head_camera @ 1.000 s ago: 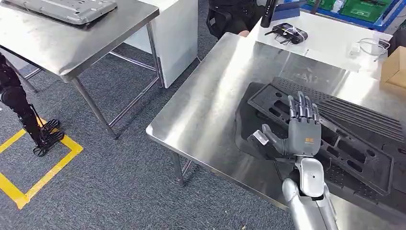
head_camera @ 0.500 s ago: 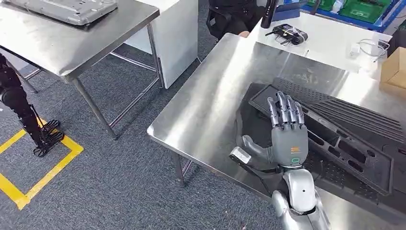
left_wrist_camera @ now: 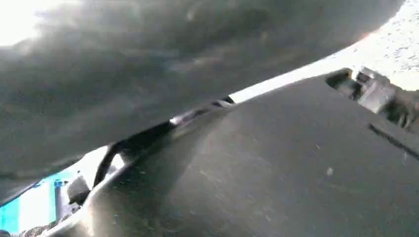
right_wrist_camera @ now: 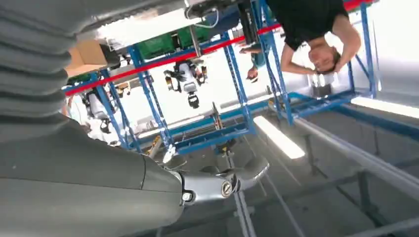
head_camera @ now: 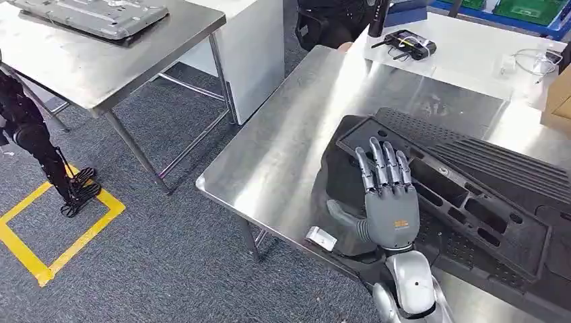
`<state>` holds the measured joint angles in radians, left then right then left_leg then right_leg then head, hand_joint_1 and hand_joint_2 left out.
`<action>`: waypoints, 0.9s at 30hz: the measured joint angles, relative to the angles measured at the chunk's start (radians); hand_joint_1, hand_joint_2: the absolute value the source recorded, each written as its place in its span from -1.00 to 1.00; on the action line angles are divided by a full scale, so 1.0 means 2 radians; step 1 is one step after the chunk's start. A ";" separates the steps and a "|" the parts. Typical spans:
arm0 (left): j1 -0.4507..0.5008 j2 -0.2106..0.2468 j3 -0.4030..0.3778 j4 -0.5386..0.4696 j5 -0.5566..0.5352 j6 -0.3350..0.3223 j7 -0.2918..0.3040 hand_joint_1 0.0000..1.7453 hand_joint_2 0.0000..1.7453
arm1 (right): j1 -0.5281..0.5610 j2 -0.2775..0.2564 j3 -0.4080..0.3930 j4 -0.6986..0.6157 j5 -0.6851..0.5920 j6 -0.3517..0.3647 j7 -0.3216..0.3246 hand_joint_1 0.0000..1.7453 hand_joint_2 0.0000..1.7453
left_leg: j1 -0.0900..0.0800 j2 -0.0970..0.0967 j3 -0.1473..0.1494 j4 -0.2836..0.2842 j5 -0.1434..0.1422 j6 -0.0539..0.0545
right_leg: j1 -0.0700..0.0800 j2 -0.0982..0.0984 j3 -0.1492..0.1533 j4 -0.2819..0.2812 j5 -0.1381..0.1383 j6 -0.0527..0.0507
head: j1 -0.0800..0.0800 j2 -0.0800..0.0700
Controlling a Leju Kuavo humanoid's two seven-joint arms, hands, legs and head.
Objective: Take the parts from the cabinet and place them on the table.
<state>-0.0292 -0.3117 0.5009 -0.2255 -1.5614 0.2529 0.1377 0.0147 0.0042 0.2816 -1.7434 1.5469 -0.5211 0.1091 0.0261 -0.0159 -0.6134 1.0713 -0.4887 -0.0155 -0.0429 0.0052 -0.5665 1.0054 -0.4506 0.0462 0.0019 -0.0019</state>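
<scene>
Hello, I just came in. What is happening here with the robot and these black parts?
The robot is putting black plastic parts on a steel table. Several flat black parts lie stacked there. In the head view one hand is over the near end of the stack with its fingers straight and apart, holding nothing. It belongs to the right arm. Another steel table nearby carries a grey panel.

The head view is bright and evenly lit from above, sharp throughout, with soft white glare on the steel table [head_camera: 296,134] and a faint shadow under it on the carpet. The left wrist view is dim, close and badly blurred, blown out white at two corners. The right wrist view is backlit, its ceiling light strips [right_wrist_camera: 278,137] overexposed.
</scene>
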 joint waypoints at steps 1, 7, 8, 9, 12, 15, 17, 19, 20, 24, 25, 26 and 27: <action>0.000 0.000 0.000 0.000 0.000 0.000 0.000 -1.00 -1.00 | 0.001 0.000 0.003 -0.002 0.001 -0.001 0.001 -1.00 1.00 | -0.001 0.003 -0.020 0.042 -0.022 0.000 | 0.002 -0.002 0.000 0.000 0.000 -0.004 | -0.001 0.000; 0.000 0.000 0.001 0.000 0.000 -0.001 0.001 -1.00 -1.00 | 0.009 0.000 0.021 -0.006 0.003 -0.004 0.003 -1.00 1.00 | -0.002 0.007 -0.026 0.051 0.000 0.009 | 0.010 -0.014 0.006 0.001 -0.005 -0.009 | -0.001 0.000; 0.000 0.000 0.002 0.000 0.000 -0.001 0.001 -1.00 -1.00 | 0.009 -0.001 0.024 -0.008 0.003 -0.005 0.003 -1.00 1.00 | -0.003 0.017 -0.003 0.009 0.019 0.012 | 0.010 -0.015 0.007 0.001 -0.006 -0.008 | -0.001 0.000; 0.000 0.000 0.002 0.000 -0.001 -0.001 0.001 -1.00 -1.00 | 0.010 -0.001 0.027 -0.010 0.003 -0.007 0.003 -1.00 1.00 | -0.007 0.029 0.007 -0.012 0.013 0.010 | 0.015 -0.017 0.008 0.002 -0.008 -0.005 | -0.001 0.000; 0.000 0.000 0.003 0.000 -0.001 -0.002 0.002 -1.00 -1.00 | 0.013 -0.003 0.033 -0.016 0.003 -0.009 0.004 -1.00 1.00 | -0.012 0.018 0.002 -0.015 0.015 0.014 | 0.014 -0.024 0.006 -0.001 -0.008 -0.001 | -0.001 0.000; 0.000 -0.001 0.004 0.000 -0.001 -0.003 0.002 -1.00 -1.00 | 0.013 -0.007 0.041 -0.022 0.003 -0.011 0.005 -1.00 1.00 | -0.009 0.009 0.002 -0.020 0.020 0.023 | 0.013 -0.016 -0.007 0.024 -0.024 0.003 | 0.000 0.000; 0.000 -0.001 0.004 0.000 -0.002 -0.004 0.001 -1.00 -1.00 | 0.013 -0.009 0.045 -0.024 0.003 -0.013 0.005 -1.00 1.00 | -0.009 0.003 0.000 -0.019 0.020 0.027 | 0.013 -0.007 -0.044 0.101 -0.057 -0.003 | 0.000 0.000; 0.000 -0.001 0.004 0.000 -0.002 -0.004 0.001 -1.00 -1.00 | 0.016 -0.014 0.049 -0.024 0.003 -0.014 0.005 -1.00 1.00 | -0.010 -0.005 -0.001 -0.019 0.021 0.028 | 0.013 -0.005 -0.077 0.165 -0.074 -0.001 | 0.000 0.000; 0.000 -0.001 0.005 0.000 -0.002 -0.005 0.002 -1.00 -1.00 | 0.016 -0.018 0.051 -0.024 0.003 -0.016 0.005 -1.00 1.00 | -0.010 -0.009 -0.001 -0.019 0.021 0.028 | 0.013 -0.004 -0.076 0.160 -0.068 0.003 | 0.000 0.000; -0.001 -0.001 0.005 0.000 -0.004 -0.005 0.002 -1.00 -1.00 | 0.016 -0.031 0.055 -0.028 0.003 -0.022 0.002 -1.00 1.00 | -0.010 -0.031 -0.001 -0.018 0.024 0.024 | 0.011 0.031 0.001 0.002 -0.015 0.012 | 0.000 0.000; -0.001 -0.001 0.005 0.000 -0.004 -0.005 0.002 -1.00 -1.00 | 0.016 -0.031 0.057 -0.029 0.003 -0.023 0.001 -1.00 1.00 | -0.014 -0.037 -0.002 -0.018 0.023 0.022 | 0.013 0.025 0.006 0.001 -0.012 0.007 | -0.001 0.000; -0.001 -0.001 0.005 0.000 -0.004 -0.005 0.002 -1.00 -1.00 | 0.016 -0.033 0.059 -0.029 0.003 -0.023 0.001 -1.00 1.00 | -0.013 -0.039 -0.004 -0.018 0.025 0.019 | 0.014 0.021 0.005 0.002 -0.012 0.006 | -0.001 0.000; -0.001 -0.001 0.005 0.000 -0.004 -0.005 0.002 -1.00 -1.00 | 0.016 -0.034 0.061 -0.029 0.003 -0.023 0.000 -1.00 1.00 | -0.011 -0.043 -0.004 -0.020 0.027 0.016 | 0.016 0.018 0.004 0.003 -0.011 0.002 | -0.001 0.000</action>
<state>-0.0304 -0.3143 0.5104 -0.2251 -1.5698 0.2422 0.1408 0.0473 -0.0645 0.4032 -1.8017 1.5526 -0.5680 0.1099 0.0035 -0.1012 -0.6221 1.0316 -0.4344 0.0166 -0.0111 0.0416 -0.5581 1.0116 -0.4733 0.0509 0.0004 -0.0019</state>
